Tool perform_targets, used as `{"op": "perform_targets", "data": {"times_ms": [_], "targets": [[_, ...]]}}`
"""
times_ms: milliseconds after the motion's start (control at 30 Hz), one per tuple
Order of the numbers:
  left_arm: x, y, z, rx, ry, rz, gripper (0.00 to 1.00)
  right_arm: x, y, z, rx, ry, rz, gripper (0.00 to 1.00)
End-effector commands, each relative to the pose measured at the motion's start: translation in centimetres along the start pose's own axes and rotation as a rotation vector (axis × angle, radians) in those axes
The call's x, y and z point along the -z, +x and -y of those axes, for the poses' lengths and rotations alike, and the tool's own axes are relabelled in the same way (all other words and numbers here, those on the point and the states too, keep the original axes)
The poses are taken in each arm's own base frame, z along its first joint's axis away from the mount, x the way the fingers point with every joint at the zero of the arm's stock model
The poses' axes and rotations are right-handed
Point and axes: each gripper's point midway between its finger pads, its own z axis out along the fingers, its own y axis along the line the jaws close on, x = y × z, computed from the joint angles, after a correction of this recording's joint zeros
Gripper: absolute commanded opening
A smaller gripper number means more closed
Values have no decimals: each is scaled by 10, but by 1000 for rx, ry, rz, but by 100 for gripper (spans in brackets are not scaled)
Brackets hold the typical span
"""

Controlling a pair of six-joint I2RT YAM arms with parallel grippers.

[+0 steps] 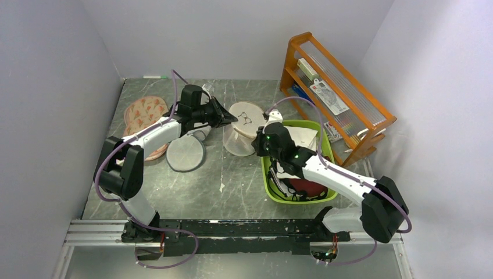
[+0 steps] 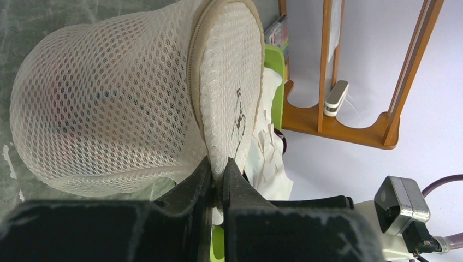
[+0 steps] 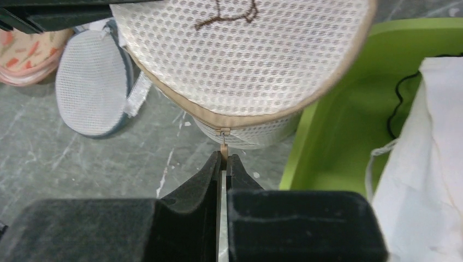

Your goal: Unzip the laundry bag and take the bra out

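Fingers (image 3: 203,176) of the right gripper (image 3: 224,159) were clenched on the zipper pull (image 3: 224,147), which hung just beyond their tips from the tan zip band. The grip looked set for dragging the slider round the rim. Opposite, the left gripper (image 2: 218,165) pinched the edge of the laundry bag (image 2: 109,103), holding it raised on its side, probably as a brace against that pull. The zip looked closed along the length in view. A faint reddish blur behind the mesh, above the left fingertips, was likely the bra (image 2: 57,90), not yet out. Beside the right fingers sat a green tub (image 3: 322,125).
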Motion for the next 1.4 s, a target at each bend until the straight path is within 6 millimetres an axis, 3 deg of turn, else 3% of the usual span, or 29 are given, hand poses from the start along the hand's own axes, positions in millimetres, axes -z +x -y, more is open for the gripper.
{"op": "perform_targets", "data": {"times_ms": [0, 133, 300, 500, 700, 833, 933, 1033, 1133, 1267, 1367], "targets": [[9, -23, 18, -52, 25, 64, 7, 11, 5, 25, 59, 85, -7, 0], [9, -27, 15, -62, 6, 78, 7, 9, 0, 34, 77, 103, 1, 0], [8, -35, 12, -93, -26, 98, 7, 14, -19, 4, 87, -61, 65, 0], [10, -44, 8, -146, -69, 142, 45, 16, -27, -20, 49, -185, 110, 0], [25, -45, 30, -288, -124, 215, 81, 16, -31, -33, 36, -248, 112, 0], [45, -37, 32, -387, -139, 236, 93, 20, -32, -33, 36, -255, 128, 0], [61, -37, 31, -488, -174, 248, 97, 22, -31, -35, 33, -270, 131, 0], [68, -23, 20, -565, -184, 195, 96, 22, -32, -36, 37, -276, 131, 0], [67, 3, -1, -634, -162, 174, 96, 21, -33, -40, 34, -293, 132, 0], [54, 29, 18, -720, -110, 97, 95, 18, -30, -47, 23, -326, 114, 0], [46, 39, 13, -676, -89, 59, 96, 18, -30, -54, 14, -355, 106, 0]]}}
